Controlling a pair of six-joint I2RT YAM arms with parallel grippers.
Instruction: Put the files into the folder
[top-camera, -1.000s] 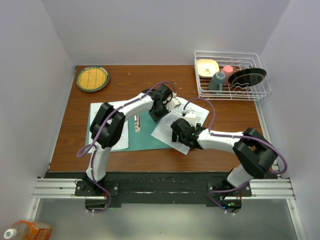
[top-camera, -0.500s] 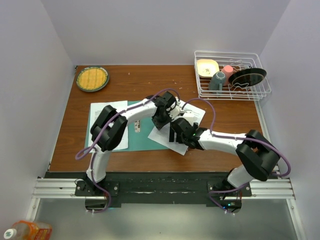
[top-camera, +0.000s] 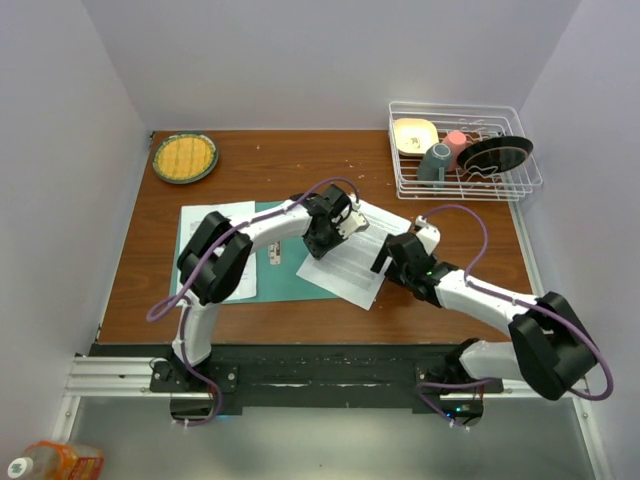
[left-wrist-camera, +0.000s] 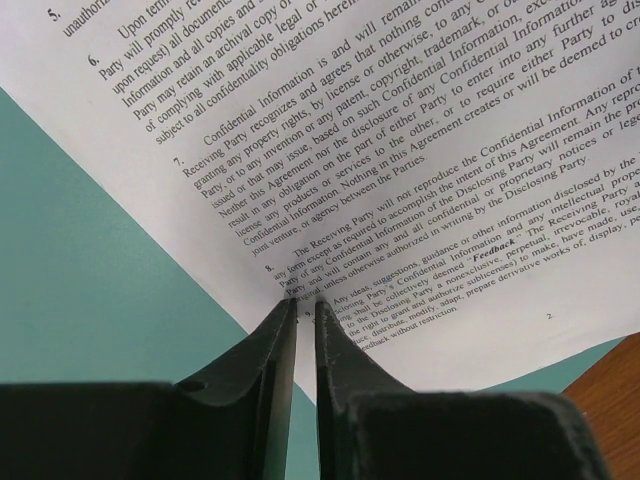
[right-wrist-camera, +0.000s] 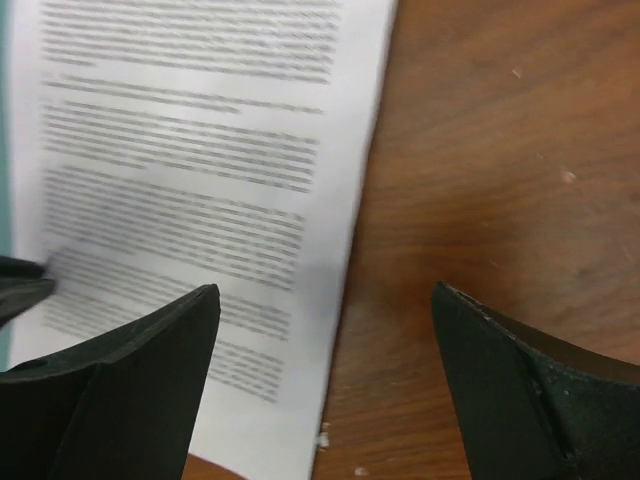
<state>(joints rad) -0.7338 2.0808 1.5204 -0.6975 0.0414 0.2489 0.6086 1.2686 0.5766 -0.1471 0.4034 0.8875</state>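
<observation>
The files (top-camera: 352, 262), white sheets of dense black text, lie askew, partly on the teal folder (top-camera: 285, 278) and partly on the wood table. My left gripper (top-camera: 320, 236) is over their far left part. In the left wrist view its jaws are almost closed and its tips (left-wrist-camera: 305, 300) rest on the printed sheet (left-wrist-camera: 400, 150), with the folder (left-wrist-camera: 90, 250) beside it. My right gripper (top-camera: 388, 258) is open and empty just right of the sheets. In the right wrist view (right-wrist-camera: 325, 300) it straddles the paper's (right-wrist-camera: 190, 160) right edge.
Another white sheet (top-camera: 215, 250) covers the folder's left half. A white wire dish rack (top-camera: 465, 185) with cups and a dark plate stands at the back right. A green plate with yellow contents (top-camera: 184, 157) sits at the back left. Walls close in on three sides.
My right gripper has lifted off the sheets and drawn back to the right. My left gripper has moved nearer onto the sheets and stays there.
</observation>
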